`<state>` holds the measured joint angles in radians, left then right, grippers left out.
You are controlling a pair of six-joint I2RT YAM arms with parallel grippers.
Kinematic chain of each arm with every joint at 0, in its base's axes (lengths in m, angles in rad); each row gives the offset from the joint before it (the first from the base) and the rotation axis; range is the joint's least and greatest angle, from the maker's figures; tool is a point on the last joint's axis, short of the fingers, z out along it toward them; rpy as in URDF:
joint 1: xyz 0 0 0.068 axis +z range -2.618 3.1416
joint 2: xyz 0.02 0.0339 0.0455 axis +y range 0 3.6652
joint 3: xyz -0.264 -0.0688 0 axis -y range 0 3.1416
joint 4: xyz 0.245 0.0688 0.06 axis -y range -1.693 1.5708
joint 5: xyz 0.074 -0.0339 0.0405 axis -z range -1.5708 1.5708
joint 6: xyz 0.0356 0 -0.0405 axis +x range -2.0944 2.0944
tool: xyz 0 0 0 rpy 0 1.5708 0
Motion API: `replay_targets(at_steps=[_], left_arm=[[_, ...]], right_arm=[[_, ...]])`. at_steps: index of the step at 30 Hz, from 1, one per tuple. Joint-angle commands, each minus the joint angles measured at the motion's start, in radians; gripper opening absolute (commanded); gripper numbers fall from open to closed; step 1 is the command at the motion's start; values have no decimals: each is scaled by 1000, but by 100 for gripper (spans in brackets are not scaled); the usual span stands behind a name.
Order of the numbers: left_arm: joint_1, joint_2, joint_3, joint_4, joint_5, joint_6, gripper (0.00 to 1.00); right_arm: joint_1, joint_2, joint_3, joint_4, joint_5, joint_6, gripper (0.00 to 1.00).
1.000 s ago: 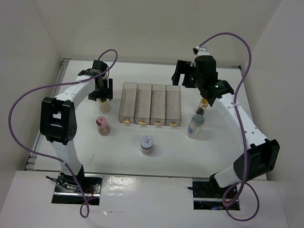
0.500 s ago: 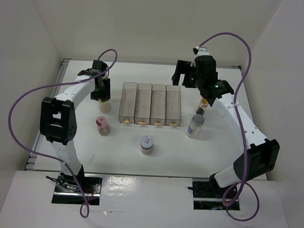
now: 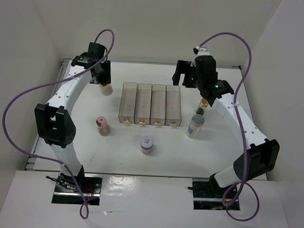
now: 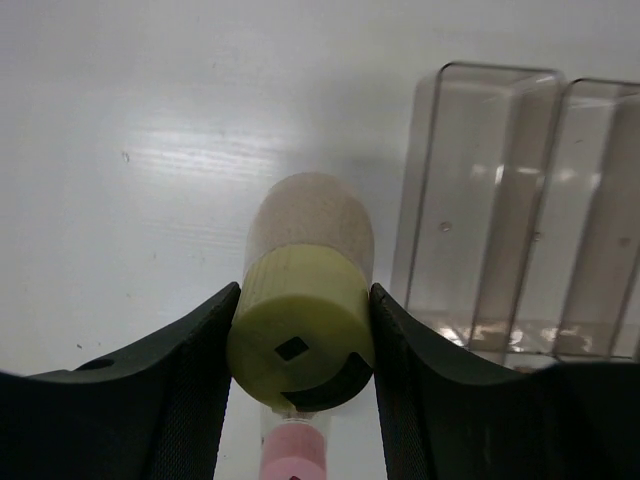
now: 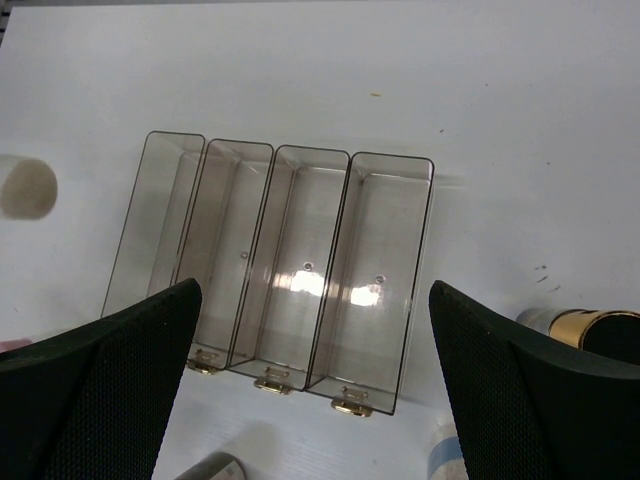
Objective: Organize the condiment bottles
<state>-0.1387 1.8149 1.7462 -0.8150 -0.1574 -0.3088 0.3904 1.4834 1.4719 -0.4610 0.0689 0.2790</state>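
— How do the jaws stand?
— The left jaws are clamped on the yellow-lidded jar (image 4: pixel 300 335), one finger on each side of its lid. The right jaws are spread wide with nothing between them, above the far right of the rack (image 3: pixel 151 104), at about one o'clock.
— Where is that jar?
— Between nine and ten o'clock of the rack, just beside its left compartment. It holds a pale beige fill.
— And the rack?
— Four clear compartments side by side; only the white surface (image 3: pixel 119 148) shows through them.
— The others?
— All upright on the surface. The pink-lidded jar (image 3: pixel 101 125) is at eight o'clock, the jar with white-red labelled lid (image 3: pixel 146 143) at six, the grey-white capped cylinder (image 3: pixel 195 126) at four, and the slim black-capped amber bottle (image 3: pixel 203 105) at three, partly behind the right arm.
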Motion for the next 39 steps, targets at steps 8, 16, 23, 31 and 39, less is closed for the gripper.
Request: replay_targets(at_steps=[8,16,23,31,39], left_arm=[[-128,64,239,-47,75,53,19],[-156,118,239,-10,93,34,19],[-165,173,239,10,93,34,19],[-183,216,197,40,104,34,19],[-183,245,159,60,104,34,19]], right_arm=[[10,-21,-12,27,100,17,99],[10,-41,-51,27,109,17,99],[10,-51,-81,36,100,17,99],[10,-51,-91,45,100,26,99],[10,-41,-82,45,100,26,99]])
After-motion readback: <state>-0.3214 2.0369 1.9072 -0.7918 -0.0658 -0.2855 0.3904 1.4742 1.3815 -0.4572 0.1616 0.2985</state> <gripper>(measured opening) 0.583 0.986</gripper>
